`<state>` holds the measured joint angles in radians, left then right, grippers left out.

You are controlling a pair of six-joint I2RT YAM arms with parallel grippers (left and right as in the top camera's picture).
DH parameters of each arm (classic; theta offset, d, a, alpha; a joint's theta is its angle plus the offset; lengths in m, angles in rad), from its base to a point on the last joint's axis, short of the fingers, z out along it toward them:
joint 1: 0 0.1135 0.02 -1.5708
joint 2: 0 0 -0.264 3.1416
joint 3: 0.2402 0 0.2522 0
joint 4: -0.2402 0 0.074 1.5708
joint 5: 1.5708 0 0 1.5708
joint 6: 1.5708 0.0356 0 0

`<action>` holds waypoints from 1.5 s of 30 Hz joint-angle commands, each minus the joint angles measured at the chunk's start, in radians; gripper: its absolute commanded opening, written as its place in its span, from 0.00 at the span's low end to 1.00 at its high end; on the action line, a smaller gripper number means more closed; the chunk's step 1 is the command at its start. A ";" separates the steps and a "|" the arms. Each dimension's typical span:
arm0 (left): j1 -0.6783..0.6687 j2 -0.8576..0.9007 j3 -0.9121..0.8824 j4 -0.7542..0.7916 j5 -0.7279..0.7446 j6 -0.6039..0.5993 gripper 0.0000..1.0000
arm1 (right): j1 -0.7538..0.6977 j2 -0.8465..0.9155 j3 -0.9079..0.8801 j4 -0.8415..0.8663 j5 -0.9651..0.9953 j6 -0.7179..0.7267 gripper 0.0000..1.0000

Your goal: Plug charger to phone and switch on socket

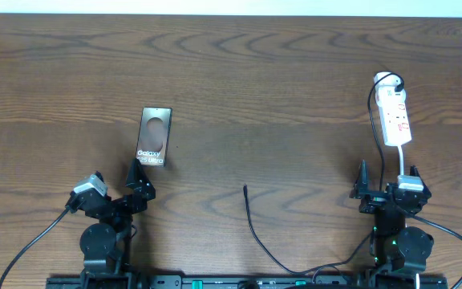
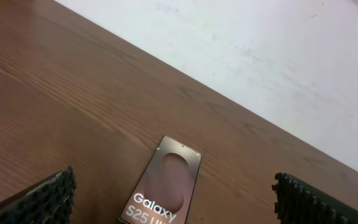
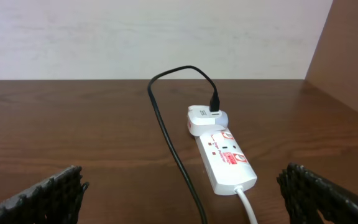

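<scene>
Charger tip [image 1: 245, 189]: overhead view only

The phone [image 1: 154, 137] lies flat on the left half of the tabletop [image 1: 279, 72], lengthwise front to back. The left tool [image 1: 140, 181] sits just in front of its near end. The socket [image 1: 395, 116] lies far to the right, also lengthwise front to back, with an adapter [image 1: 389, 80] plugged into its far end. The charger [image 1: 371, 120] leaves that adapter, runs forward along the socket's left side, passes the right tool [image 1: 387, 183] and curves along the front edge to the centre, where its plug tip [image 1: 245, 189] lies well apart from the phone, to its right and nearer the front. The socket's lead [image 1: 404, 156] runs forward from its near end toward the right tool.
</scene>
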<state>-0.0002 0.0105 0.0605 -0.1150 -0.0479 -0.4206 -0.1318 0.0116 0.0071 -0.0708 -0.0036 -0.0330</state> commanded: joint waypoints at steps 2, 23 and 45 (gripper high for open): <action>0.004 -0.006 -0.029 -0.015 -0.002 0.008 0.99 | -0.007 -0.007 -0.002 -0.005 0.005 0.010 0.99; 0.004 0.002 -0.011 -0.014 0.110 0.189 0.99 | -0.007 -0.006 -0.002 -0.005 0.005 0.010 0.99; 0.004 0.943 0.716 -0.208 0.101 0.339 1.00 | -0.007 -0.007 -0.002 -0.005 0.005 0.010 0.99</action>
<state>-0.0002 0.8211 0.6346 -0.2653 0.0475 -0.1337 -0.1337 0.0116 0.0071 -0.0711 -0.0036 -0.0330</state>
